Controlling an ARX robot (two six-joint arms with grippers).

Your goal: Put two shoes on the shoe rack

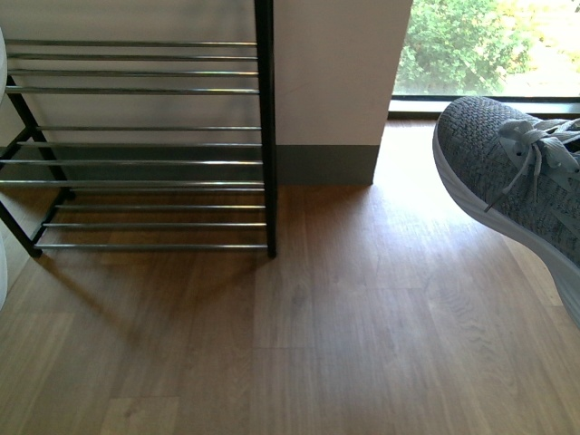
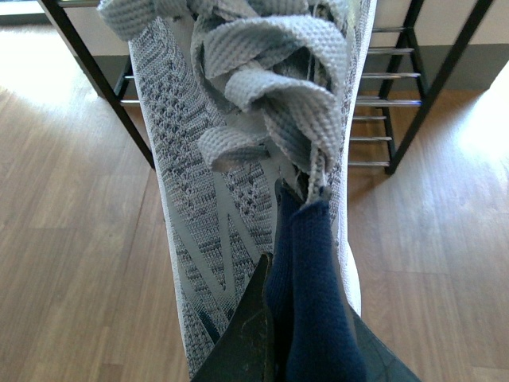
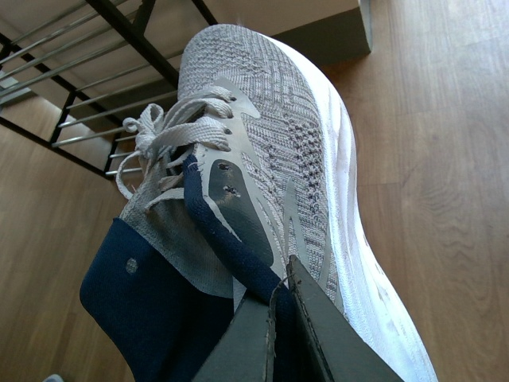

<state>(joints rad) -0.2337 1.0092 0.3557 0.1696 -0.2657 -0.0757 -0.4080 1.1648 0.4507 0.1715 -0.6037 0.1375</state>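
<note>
Over wood floor by shoe rack: left gripper clamped on left sneaker at its navy collar, right gripper likewise on right sneaker.

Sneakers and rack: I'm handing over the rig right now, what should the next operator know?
Left gripper: shut on the navy collar of one grey sneaker, held off the floor, toe toward the shoe rack.
Right gripper: shut on the collar of the other sneaker, also airborne, right of the rack.
Done: both sneakers lifted.
Left: set both on a tier; no shoe on the bars in view.
</note>
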